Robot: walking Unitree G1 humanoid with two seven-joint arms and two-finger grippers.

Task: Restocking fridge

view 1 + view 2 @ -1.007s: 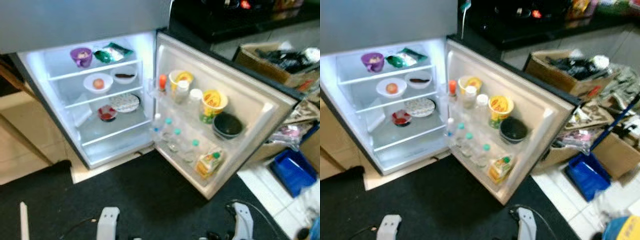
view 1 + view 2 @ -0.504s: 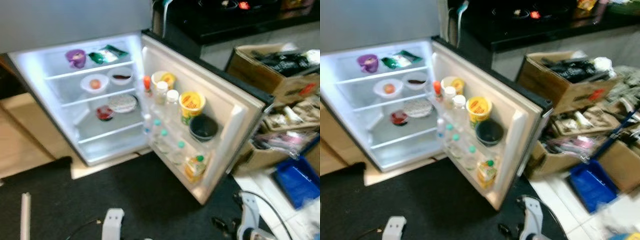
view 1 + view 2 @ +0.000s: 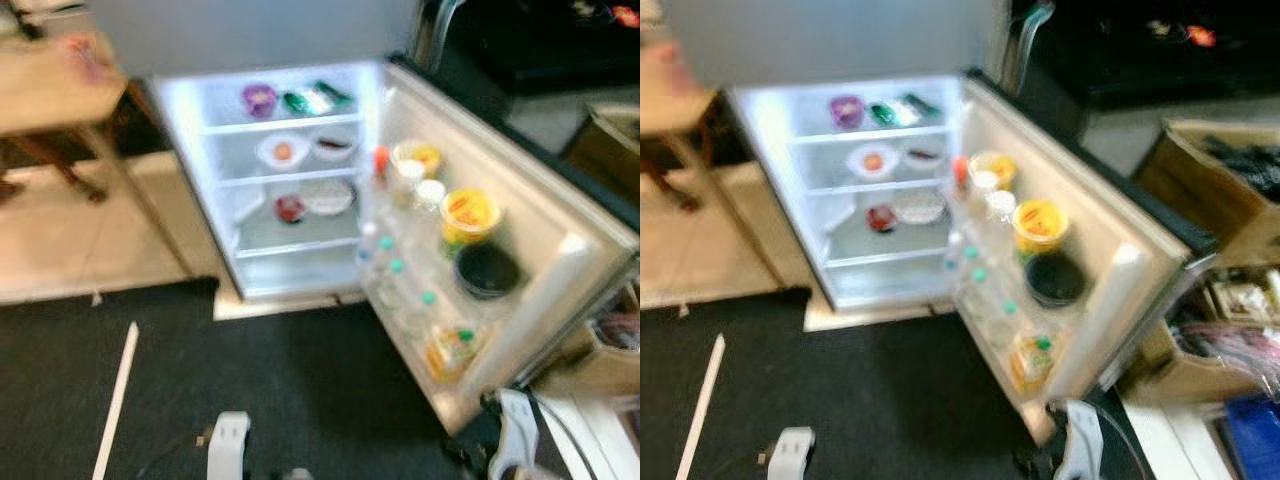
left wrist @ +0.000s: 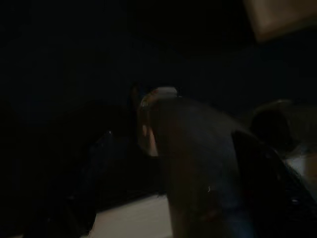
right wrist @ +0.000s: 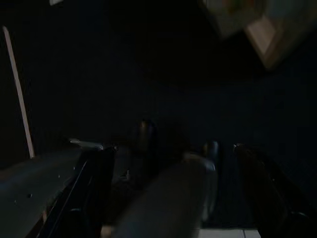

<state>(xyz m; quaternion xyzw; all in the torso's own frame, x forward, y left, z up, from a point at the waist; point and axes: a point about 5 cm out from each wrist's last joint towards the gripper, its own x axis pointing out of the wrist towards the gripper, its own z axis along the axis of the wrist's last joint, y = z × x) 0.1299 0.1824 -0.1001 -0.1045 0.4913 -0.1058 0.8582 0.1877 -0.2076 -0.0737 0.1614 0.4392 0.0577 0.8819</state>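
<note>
Open white fridge [image 3: 300,190] with lit shelves stands ahead of and above both lowered arms; its door [image 3: 520,250], stocked with bottles and tubs, swings toward the right arm, the nearer one. Whether either hand is clenched or released cannot be told.

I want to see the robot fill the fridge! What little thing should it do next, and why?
Probably step a bit closer to the fridge and steady itself. The fridge door already stands wide open, but both arms hang low, well short of the shelves, and the head view is blurred. Whether either gripper holds anything to put in is too dark to tell.
</note>
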